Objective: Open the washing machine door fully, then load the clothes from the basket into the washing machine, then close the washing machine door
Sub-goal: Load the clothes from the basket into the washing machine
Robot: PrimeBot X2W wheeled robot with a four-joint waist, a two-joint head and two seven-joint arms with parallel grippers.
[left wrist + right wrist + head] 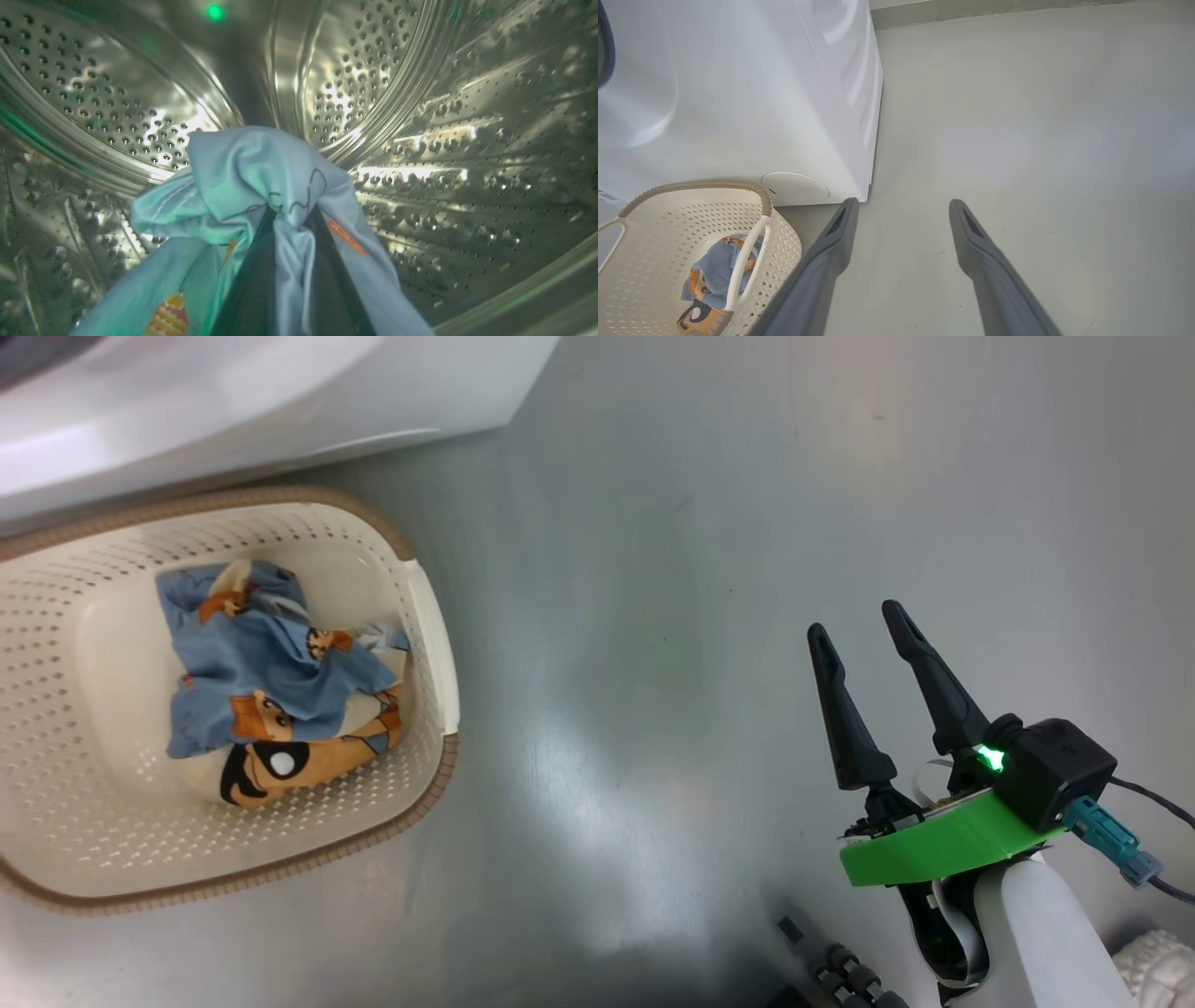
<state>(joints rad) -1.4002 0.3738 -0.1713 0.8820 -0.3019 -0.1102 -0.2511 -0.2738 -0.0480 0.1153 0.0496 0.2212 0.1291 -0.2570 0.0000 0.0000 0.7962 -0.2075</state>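
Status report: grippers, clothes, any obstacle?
Left gripper shut on light blue printed garment inside perforated steel drum. Right gripper open above grey floor. More clothes in cream perforated basket. No obstruction seen.

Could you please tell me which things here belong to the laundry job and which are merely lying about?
Job: washing machine; its steel drum; basket; clothes in it; light blue garment held in the left claw inside the drum.
Not involved: right claw, open over bare floor; dark ribbed part at the head view's bottom edge, unidentifiable.
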